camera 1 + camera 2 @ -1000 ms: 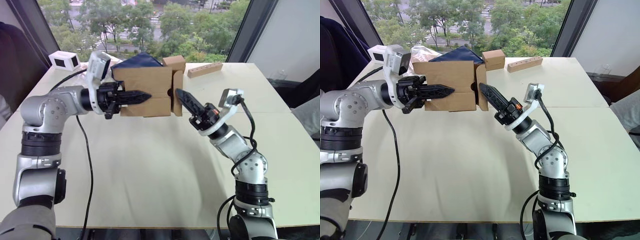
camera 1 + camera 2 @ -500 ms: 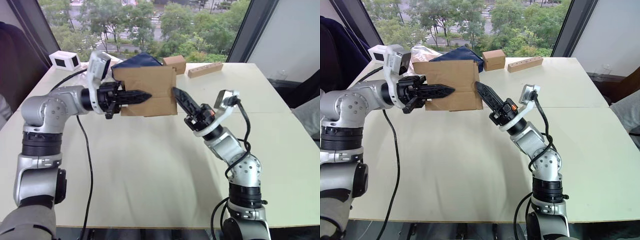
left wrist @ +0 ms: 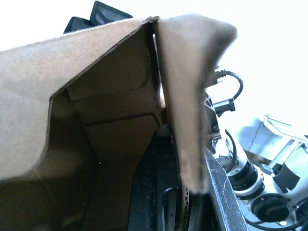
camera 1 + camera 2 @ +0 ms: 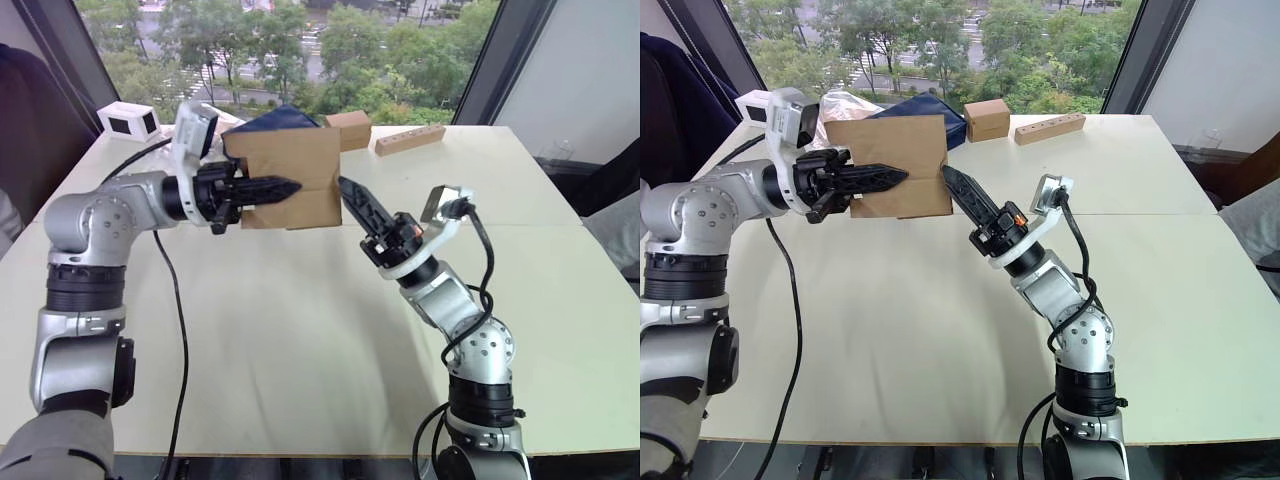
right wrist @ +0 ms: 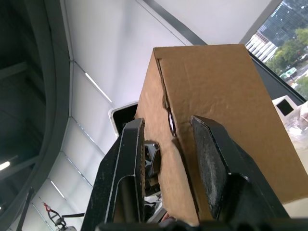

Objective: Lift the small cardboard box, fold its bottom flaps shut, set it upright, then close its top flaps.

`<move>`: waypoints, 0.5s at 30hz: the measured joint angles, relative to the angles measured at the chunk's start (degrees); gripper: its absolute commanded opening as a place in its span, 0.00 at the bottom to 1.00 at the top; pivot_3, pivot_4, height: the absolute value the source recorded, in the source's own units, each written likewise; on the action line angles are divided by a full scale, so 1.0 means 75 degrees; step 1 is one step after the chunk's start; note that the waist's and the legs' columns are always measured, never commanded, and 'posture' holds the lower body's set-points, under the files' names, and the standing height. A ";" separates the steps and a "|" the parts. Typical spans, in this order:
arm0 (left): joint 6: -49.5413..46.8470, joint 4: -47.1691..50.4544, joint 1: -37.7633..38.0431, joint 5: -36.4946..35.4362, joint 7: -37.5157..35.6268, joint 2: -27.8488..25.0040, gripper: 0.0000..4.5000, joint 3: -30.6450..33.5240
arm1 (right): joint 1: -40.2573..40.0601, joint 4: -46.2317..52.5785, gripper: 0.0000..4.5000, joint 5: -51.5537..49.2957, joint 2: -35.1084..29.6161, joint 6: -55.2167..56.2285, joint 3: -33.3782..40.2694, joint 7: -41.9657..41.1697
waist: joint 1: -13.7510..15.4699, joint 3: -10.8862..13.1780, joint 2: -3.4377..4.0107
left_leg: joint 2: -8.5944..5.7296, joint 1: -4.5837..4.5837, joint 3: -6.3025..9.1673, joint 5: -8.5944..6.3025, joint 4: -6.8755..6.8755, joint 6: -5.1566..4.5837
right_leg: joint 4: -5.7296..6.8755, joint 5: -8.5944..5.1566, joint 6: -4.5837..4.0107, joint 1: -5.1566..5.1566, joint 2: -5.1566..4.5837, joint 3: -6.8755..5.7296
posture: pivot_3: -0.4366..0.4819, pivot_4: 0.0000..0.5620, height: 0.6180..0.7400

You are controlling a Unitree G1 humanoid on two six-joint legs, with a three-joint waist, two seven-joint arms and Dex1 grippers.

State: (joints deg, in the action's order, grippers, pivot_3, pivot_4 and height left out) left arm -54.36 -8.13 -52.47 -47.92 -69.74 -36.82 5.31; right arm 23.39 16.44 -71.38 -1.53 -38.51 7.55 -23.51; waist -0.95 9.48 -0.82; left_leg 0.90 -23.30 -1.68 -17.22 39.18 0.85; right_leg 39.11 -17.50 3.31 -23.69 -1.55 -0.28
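Over the last second the flap that stood out from the right-hand end of the small cardboard box [image 4: 288, 178] has been pushed flat, as the right gripper [image 4: 347, 188] pressed in from that side. The big pale table [image 4: 300, 330] lies well below the box, which is held in the air near the far end, in front of a dark blue bag [image 4: 280, 120], a chunkier brown box [image 4: 348, 127] and a long wooden block [image 4: 410, 140]. The left gripper [image 4: 285, 188] is clamped on the box, one finger across its near face and, in the left wrist view, the other inside its open end. The right gripper has its two fingers [image 5: 211, 163] parted, their tips against the folded end and holding nothing. By my reading the lift is done and the bottom flaps are nearly or just shut; setting the box upright on the table and closing the top flaps are left to do
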 measured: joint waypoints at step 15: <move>0.0000 -0.0002 0.0000 0.0000 -0.0001 -0.0005 0.00 0.0018 | -0.0338 0.0454 0.02 -0.1076 -0.0691 -0.0119 0.0461 0.0310 | -0.0007 0.0000 0.0000 | 0.0001 0.0001 0.0001 0.0000 -0.0001 -0.0001 | -0.0001 0.0000 0.0000 0.0000 0.0002 0.0000 | 0.48 0.27 1.00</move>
State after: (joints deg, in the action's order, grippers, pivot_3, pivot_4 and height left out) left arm -54.36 -8.14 -52.47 -47.92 -69.75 -36.86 5.45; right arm 20.86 19.85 -79.45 -6.72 -39.40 11.00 -21.18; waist -1.00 9.48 -0.82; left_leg 0.90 -23.30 -1.68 -17.23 39.17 0.85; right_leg 39.10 -17.50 3.31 -23.69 -1.53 -0.28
